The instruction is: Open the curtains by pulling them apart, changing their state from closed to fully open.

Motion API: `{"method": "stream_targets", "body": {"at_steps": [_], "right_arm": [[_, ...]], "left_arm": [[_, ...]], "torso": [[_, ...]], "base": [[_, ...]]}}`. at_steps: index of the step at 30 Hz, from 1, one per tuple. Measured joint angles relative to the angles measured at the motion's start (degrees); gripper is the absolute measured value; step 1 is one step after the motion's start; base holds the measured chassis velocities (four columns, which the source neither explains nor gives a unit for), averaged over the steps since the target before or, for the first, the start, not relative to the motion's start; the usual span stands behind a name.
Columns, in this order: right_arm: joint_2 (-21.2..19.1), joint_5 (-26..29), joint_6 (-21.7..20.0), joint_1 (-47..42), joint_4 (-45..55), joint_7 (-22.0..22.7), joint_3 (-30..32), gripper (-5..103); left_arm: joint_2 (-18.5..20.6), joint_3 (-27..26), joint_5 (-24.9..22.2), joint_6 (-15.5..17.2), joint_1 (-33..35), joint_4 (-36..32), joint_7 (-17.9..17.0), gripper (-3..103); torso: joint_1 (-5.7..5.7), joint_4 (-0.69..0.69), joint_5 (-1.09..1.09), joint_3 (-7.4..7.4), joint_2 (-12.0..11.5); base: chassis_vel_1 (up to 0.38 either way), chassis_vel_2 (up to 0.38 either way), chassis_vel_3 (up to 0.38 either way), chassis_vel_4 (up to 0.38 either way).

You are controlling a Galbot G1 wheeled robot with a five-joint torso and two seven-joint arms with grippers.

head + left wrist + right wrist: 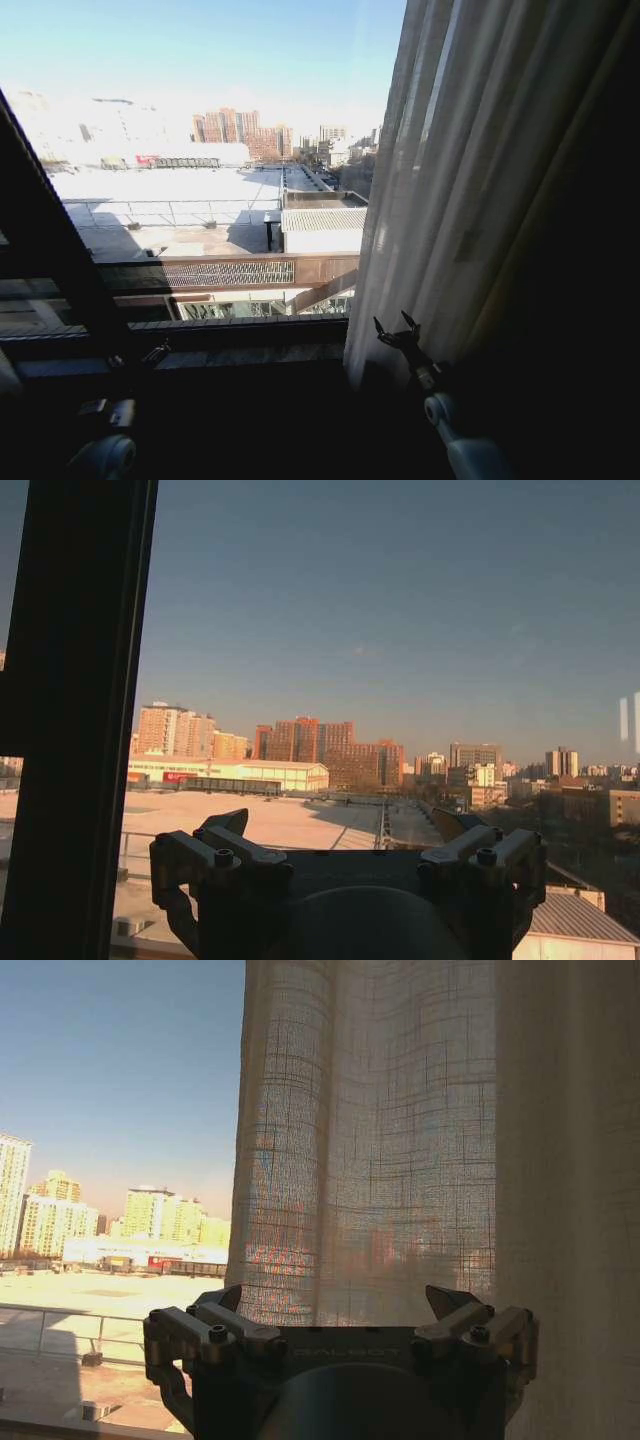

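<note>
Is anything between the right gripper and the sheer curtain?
Nothing: in the right wrist view, the open right gripper faces the sheer curtain directly, with no object between them. The head view agrees.

head: down at window (200, 200) | wrists: outward, close, perhaps level | shared: skyline

Sunlit rooftops (180, 190) and distant red-brick towers (235, 125) lie beyond a large window, its dark frame (60, 260) and sill (240, 340) in shadow.
</note>
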Motion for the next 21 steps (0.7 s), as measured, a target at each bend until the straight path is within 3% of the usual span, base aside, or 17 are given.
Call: {"method": "stream_targets", "body": {"at_steps": [19, 21], "right_arm": [[2.8, -1.5, -3.8, 10.5, -9.0, 5.1, -7.5, 102], [3.0, -1.5, -3.8, 10.9, -9.5, 5.1, -7.5, 99]], "left_arm": [[0.0, 0.0, 0.0, 0.0, 0.0, 0.0, 0.0, 100], [0.0, 0.0, 0.0, 0.0, 0.0, 0.0, 0.0, 100]], "torso": [[0.01, -0.01, -0.01, 0.00, 0.0], [0.01, -0.01, 0.00, 0.00, 0.0]], "base": [[0.000, 0.000, 0.000, 0.000], [0.000, 0.000, 0.000, 0.000]]}}
